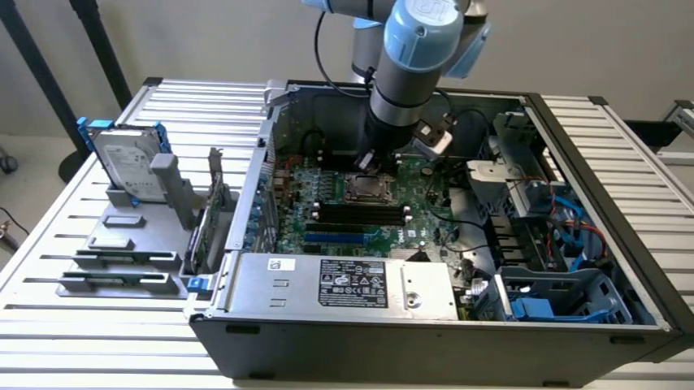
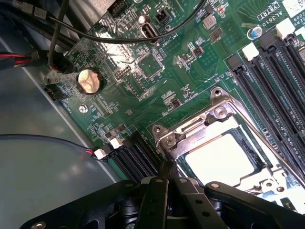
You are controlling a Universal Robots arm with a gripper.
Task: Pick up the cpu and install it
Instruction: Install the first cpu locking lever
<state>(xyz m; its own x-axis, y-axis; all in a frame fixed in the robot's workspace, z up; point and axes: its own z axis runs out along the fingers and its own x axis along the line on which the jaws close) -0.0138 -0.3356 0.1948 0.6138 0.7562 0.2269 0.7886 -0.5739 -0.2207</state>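
The cpu (image 2: 220, 160) is a flat square chip with a bright silver top, lying inside the metal socket frame (image 2: 190, 131) on the green motherboard (image 2: 143, 67). My gripper (image 2: 165, 168) is shut, its thin black fingertips pressed together at the corner of the socket frame, just beside the cpu, with nothing visible between them. In the exterior view the arm reaches down into the open computer case (image 1: 607, 162), and the gripper (image 1: 366, 166) hangs right over the socket (image 1: 366, 191).
A silver hard drive with blue rails (image 1: 125, 166) stands on a grey holder (image 1: 119, 260) at the exterior view's left, next to upright cards (image 1: 211, 211). Inside the case are black memory slots (image 1: 358, 215), a power supply (image 1: 341, 284), cables (image 2: 114, 40) and a blue drive cage (image 1: 564, 301).
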